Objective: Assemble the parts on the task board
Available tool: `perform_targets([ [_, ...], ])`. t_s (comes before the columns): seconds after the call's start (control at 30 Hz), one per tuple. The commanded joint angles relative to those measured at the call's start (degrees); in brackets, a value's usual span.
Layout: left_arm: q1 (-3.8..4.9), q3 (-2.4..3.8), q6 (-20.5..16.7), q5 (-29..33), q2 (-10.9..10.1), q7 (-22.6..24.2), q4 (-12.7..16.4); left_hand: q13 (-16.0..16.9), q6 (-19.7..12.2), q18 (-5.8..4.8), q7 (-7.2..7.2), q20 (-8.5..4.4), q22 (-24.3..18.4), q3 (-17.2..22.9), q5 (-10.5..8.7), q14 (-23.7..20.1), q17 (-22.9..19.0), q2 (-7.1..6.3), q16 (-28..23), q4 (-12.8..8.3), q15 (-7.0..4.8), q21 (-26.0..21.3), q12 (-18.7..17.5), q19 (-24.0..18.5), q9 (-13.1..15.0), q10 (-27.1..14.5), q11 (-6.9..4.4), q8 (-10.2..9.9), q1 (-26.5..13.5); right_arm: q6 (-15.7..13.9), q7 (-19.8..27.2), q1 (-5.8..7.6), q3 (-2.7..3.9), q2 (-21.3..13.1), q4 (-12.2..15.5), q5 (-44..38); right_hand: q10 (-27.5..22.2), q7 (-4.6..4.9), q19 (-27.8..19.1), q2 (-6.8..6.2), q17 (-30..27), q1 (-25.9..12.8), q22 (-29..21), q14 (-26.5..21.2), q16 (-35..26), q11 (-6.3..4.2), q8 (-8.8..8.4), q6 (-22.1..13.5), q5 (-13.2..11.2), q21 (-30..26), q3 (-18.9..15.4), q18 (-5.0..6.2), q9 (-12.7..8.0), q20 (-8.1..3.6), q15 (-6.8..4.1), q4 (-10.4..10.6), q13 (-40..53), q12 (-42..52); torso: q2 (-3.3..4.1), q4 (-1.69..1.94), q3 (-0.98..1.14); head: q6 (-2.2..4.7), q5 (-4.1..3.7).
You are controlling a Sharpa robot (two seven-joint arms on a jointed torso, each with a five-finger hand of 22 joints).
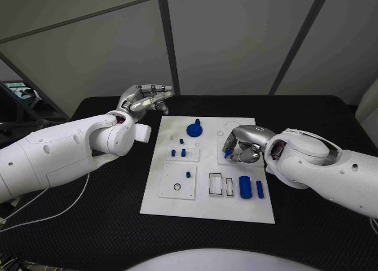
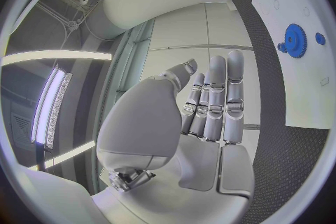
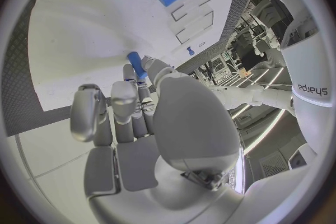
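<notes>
so the small blue peg [image 3: 136, 64] is pinched at the fingertips of the right hand [image 1: 244, 145], which sits over the right side of the task board [image 1: 207, 212]. in the right wrist view the peg pokes out past the fingertips toward the white plate, and my guess is it's held that way so the free end can go down into a hole. i can't tell which hole it's meant for.

using the board as the landmark: at its far edge lies the blue gear [image 1: 194, 129], with a few short blue pegs [image 1: 183, 152] just nearer than it, standing around the board's middle-left. at the near right sit two blue cylinders [image 1: 245, 187] side by side, right next to a couple of rectangular slots [image 1: 216, 183]. a square inset plate [image 1: 179, 182] sits at the near left.

the left hand [image 1: 144, 97] is up off the board's far-left corner, fingers straight and held close together, holding nothing. looks like it's parked out of the way.

main thing in the way is the right hand itself, it covers the spot under it, so the seat can't be seen from the head view.
</notes>
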Motion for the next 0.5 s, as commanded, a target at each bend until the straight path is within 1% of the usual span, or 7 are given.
perform_targets([
  [0.03,0.09,0.04,0.6,0.1,0.1,0.2,0.0,-0.1,-0.2,-0.62,0.30,-0.11,0.0,0.0,-0.30,-0.5,-0.1,0.40,0.2,-0.3,0.02,-0.3,0.2,-0.5,-0.1,-0.4,-0.02,0.2,0.3,1.1,-0.3,0.08,0.01,0.2,0.0,-0.7,0.8,-0.12,0.8,0.19,0.7,0.7,1.2,0.7,0.8,-0.08,0.33,0.8,0.0,0.6,0.7,-0.84,0.1,-0.07,-0.24,-0.1,0.0,-0.1,-0.05,-0.02,0.00,-0.05,0.02],
  [0.13,0.09,0.04,0.6,0.1,0.1,0.2,0.0,-0.1,-0.2,-0.62,0.30,-0.11,0.0,0.0,-0.30,-0.5,-0.1,0.40,0.2,-0.3,0.02,-0.3,0.2,-0.5,-0.1,-0.4,-0.02,0.2,0.3,0.4,-0.5,0.07,0.00,0.2,-0.1,-1.0,1.9,-0.35,1.4,0.60,1.8,1.2,2.1,0.9,1.7,-0.36,0.63,1.8,-0.2,1.3,1.5,-1.06,0.2,-0.26,-0.48,-0.3,0.2,-0.1,-0.04,-0.05,0.01,-0.07,0.04],
  [0.2,0.09,0.04,0.6,0.1,0.1,0.2,-0.1,-0.1,-0.2,-0.62,0.30,-0.11,0.0,0.0,-0.30,-0.5,-0.1,0.40,0.2,-0.3,0.02,-0.3,0.2,-0.5,-0.1,-0.4,-0.02,0.2,0.3,-0.5,-0.8,0.07,0.00,0.2,0.0,-1.4,2.7,-0.57,2.0,1.13,2.8,1.8,2.9,1.2,2.5,-0.57,0.89,2.7,-1.7,2.0,2.5,-1.26,0.3,-0.46,-0.71,-0.5,0.3,-0.1,-0.04,-0.05,0.01,-0.07,0.04],
  [0.27,0.09,0.04,0.6,0.1,0.1,0.2,-0.1,-0.1,-0.2,-0.62,0.30,-0.11,0.0,0.0,-0.30,-0.5,-0.1,0.40,0.2,-0.3,0.02,-0.3,0.2,-0.5,-0.1,-0.4,-0.02,0.2,0.3,-1.9,-1.2,0.06,0.00,0.2,0.0,-1.9,3.5,-0.77,2.3,1.52,3.4,2.0,3.5,1.3,3.1,-0.85,1.19,3.5,-2.5,2.4,3.2,-1.39,0.5,-0.62,-0.86,-0.7,0.4,-0.1,-0.04,-0.05,0.00,-0.12,0.02],
  [0.3,0.09,0.04,0.6,0.1,0.1,0.2,-0.1,-0.1,-0.2,-0.62,0.30,-0.11,0.0,0.0,-0.30,-0.5,-0.1,0.40,0.2,-0.3,0.02,-0.3,0.2,-0.5,-0.1,-0.4,-0.02,0.2,0.3,-1.9,-1.2,0.06,0.00,0.2,0.0,-1.9,3.5,-0.77,2.3,1.52,3.4,2.0,3.5,1.3,3.1,-0.85,1.19,3.5,-2.5,2.4,3.2,-1.39,0.5,-0.62,-0.86,-0.7,0.4,-0.1,-0.04,-0.05,0.00,-0.12,0.02],
  [0.33,0.09,0.04,0.6,0.1,0.1,0.2,-0.1,-0.1,-0.2,-0.62,0.30,-0.11,0.0,0.0,-0.30,-0.5,-0.1,0.40,0.2,-0.3,0.02,-0.3,0.2,-0.5,-0.1,-0.4,-0.02,0.2,0.3,-3.5,-1.5,0.06,0.00,0.1,0.3,-2.3,4.1,-0.92,2.6,1.76,3.8,2.2,3.9,1.3,3.4,-1.04,1.44,4.2,-2.7,2.7,3.7,-1.49,0.6,-0.74,-1.00,-0.8,0.5,-0.1,-0.05,-0.08,0.02,-0.16,0.01],
  [0.5,0.06,0.04,0.6,0.1,0.1,0.2,-0.2,-0.1,-0.2,-0.62,0.31,-0.09,0.1,-0.1,-0.30,-0.6,-0.1,0.42,0.3,-0.4,0.03,-0.3,0.4,-0.5,-0.1,-0.4,-0.01,0.3,0.3,-7.2,-1.8,0.04,0.01,-0.5,1.2,-2.9,4.6,-1.00,3.0,2.02,4.4,2.2,4.5,1.4,3.9,-1.17,1.56,4.7,-2.7,3.1,4.2,-1.62,0.7,-0.89,-1.11,-0.9,0.6,-0.3,-0.05,-0.10,0.07,-0.13,0.00],
])
